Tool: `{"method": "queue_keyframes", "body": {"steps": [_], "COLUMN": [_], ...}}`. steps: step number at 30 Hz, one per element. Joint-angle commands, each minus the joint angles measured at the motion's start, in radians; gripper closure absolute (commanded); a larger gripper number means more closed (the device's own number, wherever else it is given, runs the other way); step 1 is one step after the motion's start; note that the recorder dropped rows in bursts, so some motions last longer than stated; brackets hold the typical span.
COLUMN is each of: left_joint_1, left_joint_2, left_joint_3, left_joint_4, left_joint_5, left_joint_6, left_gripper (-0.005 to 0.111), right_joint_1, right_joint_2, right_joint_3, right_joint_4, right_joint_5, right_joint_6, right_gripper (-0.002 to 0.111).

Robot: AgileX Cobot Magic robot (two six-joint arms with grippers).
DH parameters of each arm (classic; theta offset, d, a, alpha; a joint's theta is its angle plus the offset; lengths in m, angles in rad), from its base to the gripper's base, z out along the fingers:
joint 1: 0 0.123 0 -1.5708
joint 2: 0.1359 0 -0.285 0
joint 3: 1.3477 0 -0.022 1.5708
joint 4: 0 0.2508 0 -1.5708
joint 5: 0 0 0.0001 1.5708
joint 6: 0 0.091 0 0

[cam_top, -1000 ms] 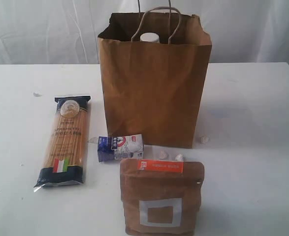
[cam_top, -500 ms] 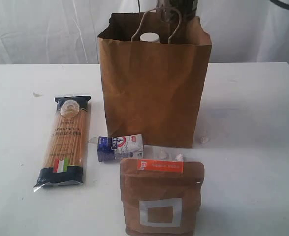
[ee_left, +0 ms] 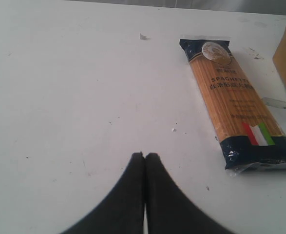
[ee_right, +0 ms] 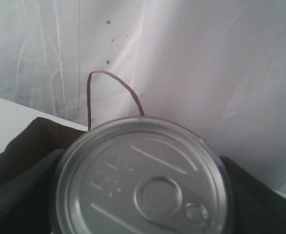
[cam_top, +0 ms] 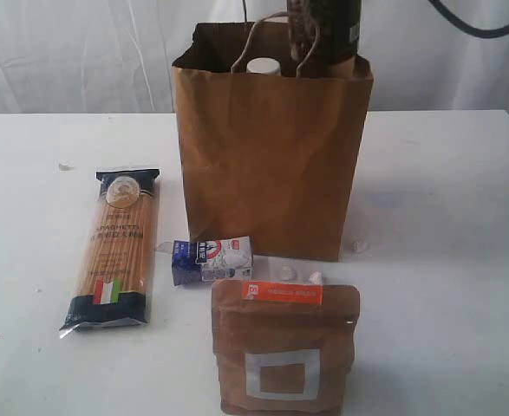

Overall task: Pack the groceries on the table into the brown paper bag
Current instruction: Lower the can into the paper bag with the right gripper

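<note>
Right gripper [ee_right: 142,204] has its dark fingers [ee_right: 16,187] spread wide on either side of a round, silver-lidded pull-tab tin [ee_right: 143,175] and is clamped on it. From where I stand the tin, dark-sided, hangs right at the creased rim of the tall brown paper bag [cam_top: 271,156], on its right half, with its lower end just inside the mouth behind the twisted paper handle [cam_top: 276,39]. A white bottle cap [cam_top: 264,66] peeks over the rim just left of the tin, inside the bag. Out on the white bench [cam_top: 445,217], a long clear spaghetti packet with dark ends [cam_top: 115,247] lies flat, well off the bag's left side. A small blue-and-white carton [cam_top: 212,260] lies just in front of the bag's left corner. A brown pouch with an orange label [cam_top: 284,347] stands upright directly in front of the bag, a little apart from it. Left gripper [ee_left: 144,158] is squeezed completely closed with nothing in it, poised over bare bench on the far side of the spaghetti packet from the bag.
</note>
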State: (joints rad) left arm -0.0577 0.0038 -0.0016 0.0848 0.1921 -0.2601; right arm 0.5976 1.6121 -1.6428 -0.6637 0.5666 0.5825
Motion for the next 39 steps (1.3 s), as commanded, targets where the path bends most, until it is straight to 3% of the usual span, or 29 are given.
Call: {"method": "queue_keyframes", "body": {"steps": [1,14,26,33,39], "left_joint_1": [-0.006,-0.006,-0.006,-0.006,-0.006], "left_joint_2": [-0.004,-0.004,-0.004,-0.004,-0.004], "left_joint_3": [0.002,0.002,0.002,0.002,0.002], "left_joint_4": [0.002,0.002,0.002,0.002,0.002], "left_joint_5": [-0.005,-0.005,-0.005,-0.005,-0.005], "left_joint_6": [-0.001,-0.001,-0.001,-0.001,-0.001], "left_gripper": [0.107,0.107,0.107,0.107,0.107], "right_joint_1": [-0.011,-0.011,-0.011,-0.011,-0.011], "right_joint_2": [0.010,0.058,0.043,0.081,0.087], "right_joint_3": [-0.007,-0.007,-0.007,-0.007,-0.007], "right_joint_4": [-0.035,-0.072,-0.067,-0.124,-0.147], "right_joint_5": [0.016,0.009,-0.224,-0.032,0.016], "right_joint_6": [-0.001,0.005,0.162,0.116,0.116], "right_gripper": [0.108,0.108,0.108,0.108,0.108]}}
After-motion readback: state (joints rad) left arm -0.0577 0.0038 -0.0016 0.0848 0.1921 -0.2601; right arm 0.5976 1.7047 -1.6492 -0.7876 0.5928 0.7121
